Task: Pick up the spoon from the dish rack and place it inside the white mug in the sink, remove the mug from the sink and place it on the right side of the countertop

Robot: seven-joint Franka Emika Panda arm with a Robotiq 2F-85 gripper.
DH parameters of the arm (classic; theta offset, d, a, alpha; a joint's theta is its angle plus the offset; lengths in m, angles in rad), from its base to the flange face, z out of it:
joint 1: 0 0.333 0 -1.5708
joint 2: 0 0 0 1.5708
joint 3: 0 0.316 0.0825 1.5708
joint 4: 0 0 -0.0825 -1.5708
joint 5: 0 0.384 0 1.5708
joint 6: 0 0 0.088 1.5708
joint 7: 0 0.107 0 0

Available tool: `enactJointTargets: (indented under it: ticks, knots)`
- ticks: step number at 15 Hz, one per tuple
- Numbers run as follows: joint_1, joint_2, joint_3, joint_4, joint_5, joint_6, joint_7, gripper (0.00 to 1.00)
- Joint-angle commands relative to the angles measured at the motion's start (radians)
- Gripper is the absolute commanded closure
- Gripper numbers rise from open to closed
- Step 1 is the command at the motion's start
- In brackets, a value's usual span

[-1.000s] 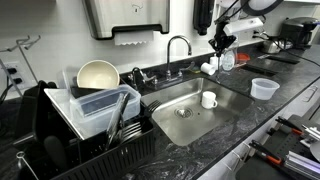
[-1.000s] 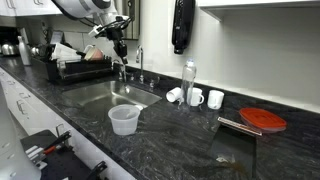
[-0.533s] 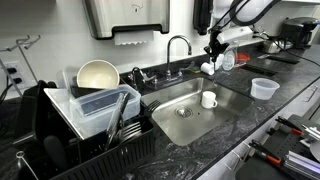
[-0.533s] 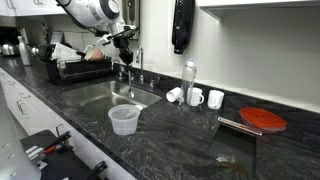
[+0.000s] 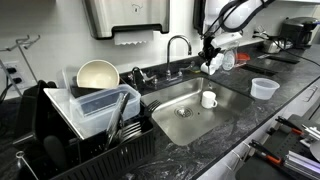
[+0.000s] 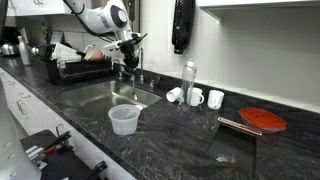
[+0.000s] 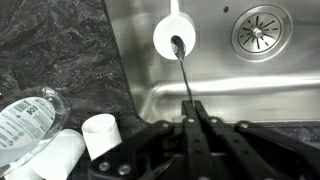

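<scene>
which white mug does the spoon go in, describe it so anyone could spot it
Find the rectangular stainless-steel sink set into the black stone countertop. Inside the basin, beside the round drain, stands a small plain white mug, where the gripper holds a spoon above its mouth. It alone is in the basin; the other white mugs sit on the countertop by a clear bottle.

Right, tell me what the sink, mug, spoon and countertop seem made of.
Sink: brushed stainless steel by its grey, softly reflective sheen. Mug: likely glazed ceramic, plain smooth white. Spoon: probably metal, thin and dark against the basin. Countertop: polished stone or a lookalike, black with pale veins.
</scene>
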Motion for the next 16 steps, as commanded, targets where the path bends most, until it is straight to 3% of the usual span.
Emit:
enactJointTargets:
  ticks: [1,16]
  knots:
    - [0.039,0.044,-0.030,0.021,0.014,0.003,-0.063,0.99]
    - [0.094,0.183,-0.086,0.082,-0.032,-0.002,-0.159,0.99]
